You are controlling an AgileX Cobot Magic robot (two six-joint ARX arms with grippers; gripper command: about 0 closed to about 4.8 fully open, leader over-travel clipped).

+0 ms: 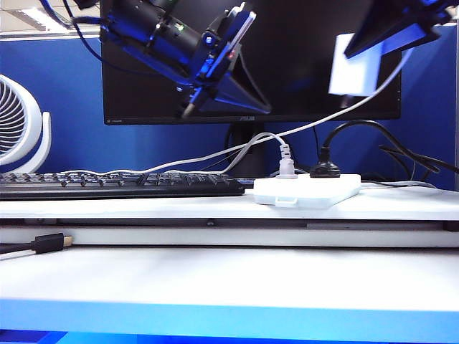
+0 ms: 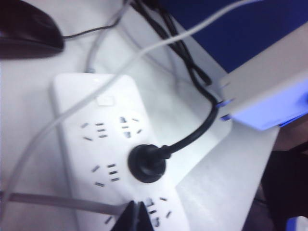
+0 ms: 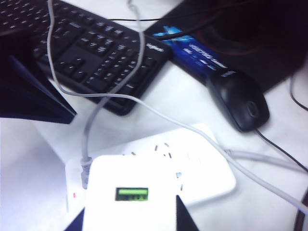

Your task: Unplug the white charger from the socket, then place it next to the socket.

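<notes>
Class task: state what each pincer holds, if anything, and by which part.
Right pincer grips the boxy white charger by its two sides, above the white power strip. Left pincer holds nothing.

The wide black flat monitor [image 1: 251,64] bears small pale "ASUS" lettering on its lower bezel; other print is blurred.

White charger [image 3: 131,192], boxy with a small green-lit display, is clamped between the right gripper [image 1: 387,32] fingers, lifted clear of the socket [image 1: 307,190]. Its thin cable sags away. The socket lies flat on the desk below that gripper; the charger's prongs are visible, sticking out of its lower end.
</notes>
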